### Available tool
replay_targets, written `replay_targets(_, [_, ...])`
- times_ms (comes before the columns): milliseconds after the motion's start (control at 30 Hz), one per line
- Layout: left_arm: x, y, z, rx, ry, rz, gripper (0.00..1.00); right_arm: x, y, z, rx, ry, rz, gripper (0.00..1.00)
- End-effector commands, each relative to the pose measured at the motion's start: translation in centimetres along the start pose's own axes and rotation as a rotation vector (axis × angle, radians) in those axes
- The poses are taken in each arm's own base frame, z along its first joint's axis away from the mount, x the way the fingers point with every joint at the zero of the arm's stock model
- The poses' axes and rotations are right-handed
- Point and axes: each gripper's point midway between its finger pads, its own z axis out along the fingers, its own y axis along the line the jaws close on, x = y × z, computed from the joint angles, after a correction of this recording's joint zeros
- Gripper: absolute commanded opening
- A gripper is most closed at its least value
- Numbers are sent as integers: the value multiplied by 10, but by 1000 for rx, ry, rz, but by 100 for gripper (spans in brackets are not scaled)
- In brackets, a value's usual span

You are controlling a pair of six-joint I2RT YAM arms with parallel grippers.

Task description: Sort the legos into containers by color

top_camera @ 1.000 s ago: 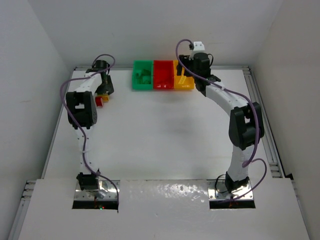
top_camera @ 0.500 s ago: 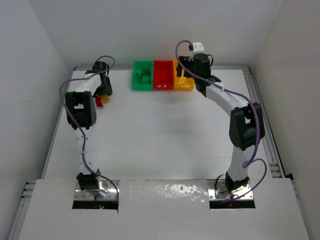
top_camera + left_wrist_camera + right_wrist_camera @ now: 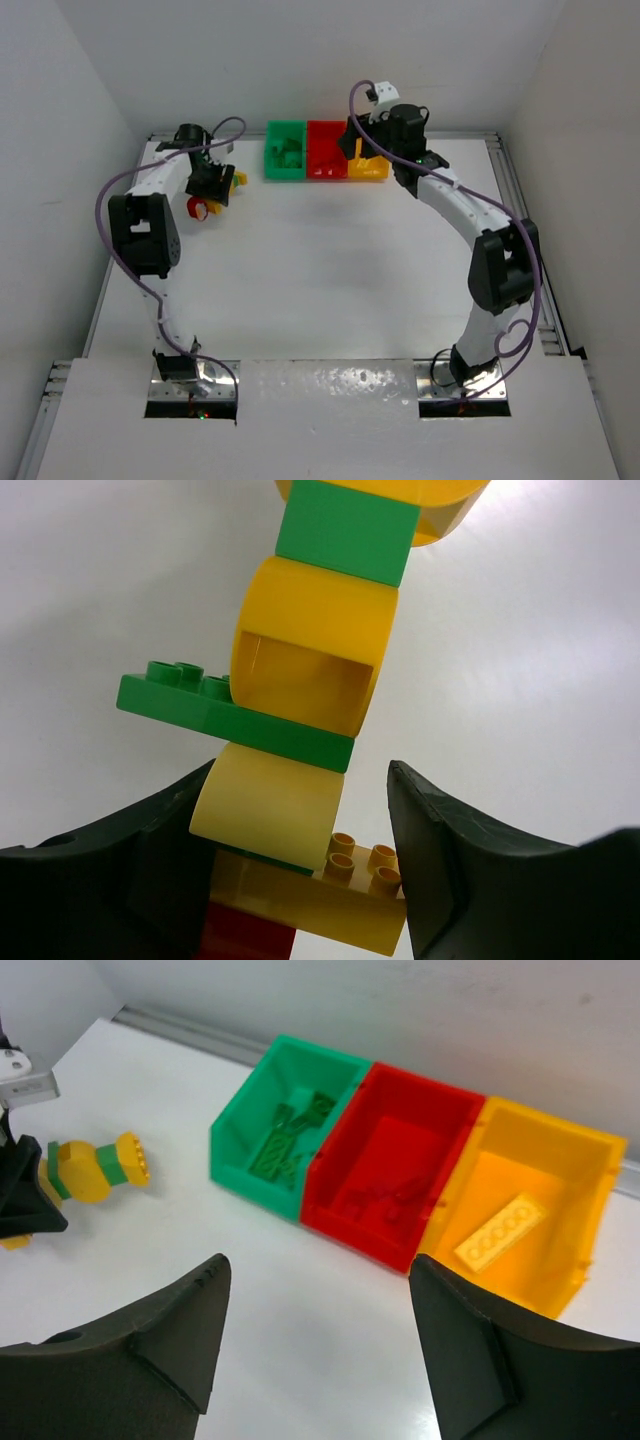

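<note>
1. Table (image 3: 320,290): change is seen only at the far-left corner; the rest is as it was a second ago.
2. Left arm (image 3: 140,235): the elbow has been swung outward and the wrist turned. The left jaws, wide a second ago, are now closed in on the lego stack (image 3: 300,670) and grip it near its lower end.
3. Right arm (image 3: 470,215): it has been carried slightly left along the bin row. The right jaws are held wide apart with nothing between them, and look down on the containers.
4. Containers: green bin (image 3: 240,1155), red bin (image 3: 350,1215) and yellow bin (image 3: 560,1165) are unmoved, side by side at the far edge. Green bricks (image 3: 285,1140), dark red bricks (image 3: 375,1200) and one yellow plate (image 3: 500,1230) already lie in the matching bins.
5. Stack: the yellow end now points toward the bins and the red end sits at the jaws. It has been lifted clear of the table.
6. Meaning: a pickup is judged done. The stack mixes yellow, green and red, so it must be pulled apart before binning. The open right jaws could be brought across for that.
</note>
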Motion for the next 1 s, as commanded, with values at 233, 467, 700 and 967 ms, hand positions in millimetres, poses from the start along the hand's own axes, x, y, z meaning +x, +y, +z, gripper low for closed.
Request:
replay_targets(233, [1, -54, -83, 136, -223, 615, 0, 18, 103, 10, -330, 31, 253, 71])
replay_targets(467, [4, -88, -99, 132, -290, 779, 0, 24, 166, 24, -517, 50, 351, 82])
replay_targets(700, [-4, -101, -126, 120, -386, 857, 0, 41, 188, 13, -690, 53, 440, 82])
replay_targets(967, [-9, -120, -151, 173, -506, 971, 0, 22, 188, -19, -794, -80, 440, 87])
